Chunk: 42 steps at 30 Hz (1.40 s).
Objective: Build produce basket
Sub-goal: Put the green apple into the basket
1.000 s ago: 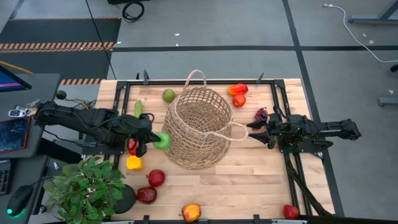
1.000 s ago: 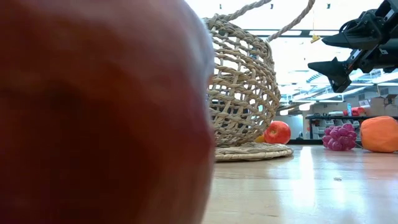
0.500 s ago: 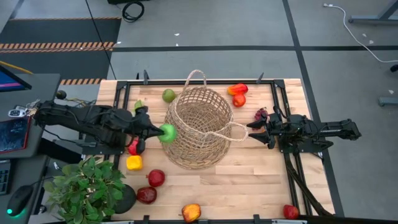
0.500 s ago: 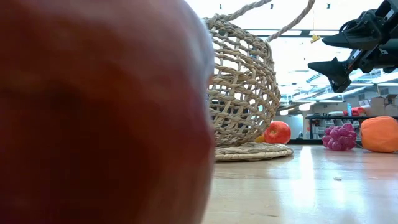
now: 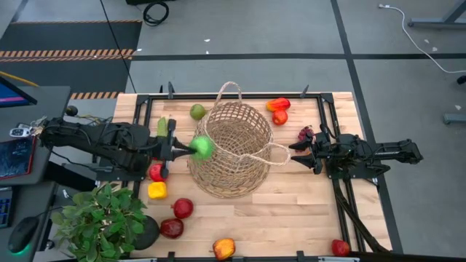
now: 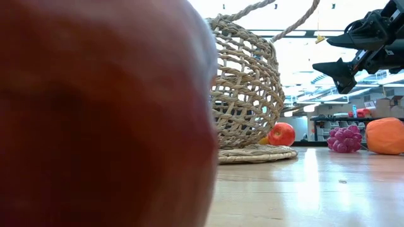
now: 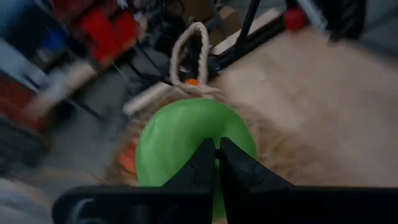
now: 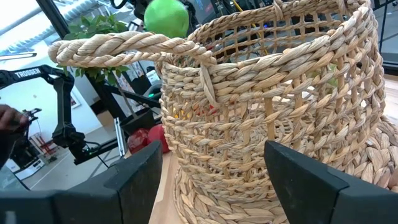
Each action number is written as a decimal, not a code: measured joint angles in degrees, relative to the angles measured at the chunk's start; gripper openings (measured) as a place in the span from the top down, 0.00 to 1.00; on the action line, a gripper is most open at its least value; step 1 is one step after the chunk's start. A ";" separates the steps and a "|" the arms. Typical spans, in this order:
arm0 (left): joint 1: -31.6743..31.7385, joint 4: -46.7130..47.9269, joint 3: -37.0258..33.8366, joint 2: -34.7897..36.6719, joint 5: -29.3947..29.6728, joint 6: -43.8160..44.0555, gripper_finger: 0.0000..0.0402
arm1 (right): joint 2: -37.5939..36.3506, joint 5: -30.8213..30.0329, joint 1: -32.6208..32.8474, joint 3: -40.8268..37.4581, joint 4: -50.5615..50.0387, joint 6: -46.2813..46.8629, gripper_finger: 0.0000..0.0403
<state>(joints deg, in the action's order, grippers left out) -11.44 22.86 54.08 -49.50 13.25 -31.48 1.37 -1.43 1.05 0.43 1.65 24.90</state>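
Observation:
The tan wicker basket (image 5: pixel 231 151) stands on its base mid-table, one loop handle (image 5: pixel 279 154) on its right side and one on its far side. My left gripper (image 5: pixel 191 150) is shut on a green round fruit (image 5: pixel 203 148), raised at the basket's left rim; the left wrist view shows this fruit (image 7: pixel 180 140) just beyond the gripper (image 7: pixel 217 158). My right gripper (image 5: pixel 294 154) hangs open, just right of the right handle (image 8: pixel 118 46), touching nothing. More produce lies around the basket. My left gripper holds the green fruit (image 7: pixel 231 134) between its two nearly closed fingers (image 7: pixel 202 167), coming level from the table's left. The fingers themselves hide which part they have. The fruit is lifted clear of the table, level with the basket's left rim (image 5: pixel 198 138).
Left of the basket lie a red fruit (image 5: pixel 155 172), a yellow pepper (image 5: pixel 156 191) and red apples (image 5: pixel 183 208). A potted plant (image 5: pixel 102 215) stands at the near left corner. Grapes (image 5: pixel 306 134) and orange-red fruits (image 5: pixel 278 106) lie far right. A red fruit (image 6: pixel 95 113) blocks the low view's left.
My left gripper has risen and moved right toward the basket, carrying the green fruit from low beside the basket's left wall up to its left rim. It stays shut on the fruit. The right arm and the basket have kept still.

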 joint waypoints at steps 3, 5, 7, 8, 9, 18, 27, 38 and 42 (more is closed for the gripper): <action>0.00 -0.71 0.00 0.00 3.73 -12.79 0.97 | 0.00 -0.02 0.00 0.01 0.00 0.00 0.29; 0.00 -1.98 0.00 0.00 6.69 -20.37 0.97 | -0.01 0.00 0.00 0.01 0.00 0.00 0.29; 0.01 -3.28 0.00 0.00 9.54 -27.24 0.97 | 0.01 0.00 -0.01 0.01 0.00 0.00 0.29; 0.00 -4.08 0.00 0.00 10.99 -30.65 0.97 | 0.01 0.00 -0.01 0.01 0.00 0.00 0.29; 0.02 -4.93 0.00 0.00 12.33 -33.79 0.97 | 0.00 0.00 0.00 0.00 0.00 0.00 0.29; 0.00 -7.26 0.00 0.00 17.50 -58.88 0.97 | 0.01 -0.02 -0.01 0.01 0.00 0.00 0.29; 2.45 -12.65 -0.02 -0.81 18.47 -69.11 0.97 | -0.01 -0.02 -0.01 0.01 0.00 0.00 0.29; 5.18 -16.37 -0.02 -3.77 18.47 -75.37 0.94 | 0.01 -0.02 -0.01 0.01 0.00 0.00 0.29; 7.13 -17.00 -0.02 -4.12 18.47 -66.13 0.93 | 0.01 -0.01 -0.01 0.01 0.00 0.00 0.29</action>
<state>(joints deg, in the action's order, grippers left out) -4.32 5.87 54.06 -53.62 31.72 -97.60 1.38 -1.44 1.04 0.45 1.65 24.91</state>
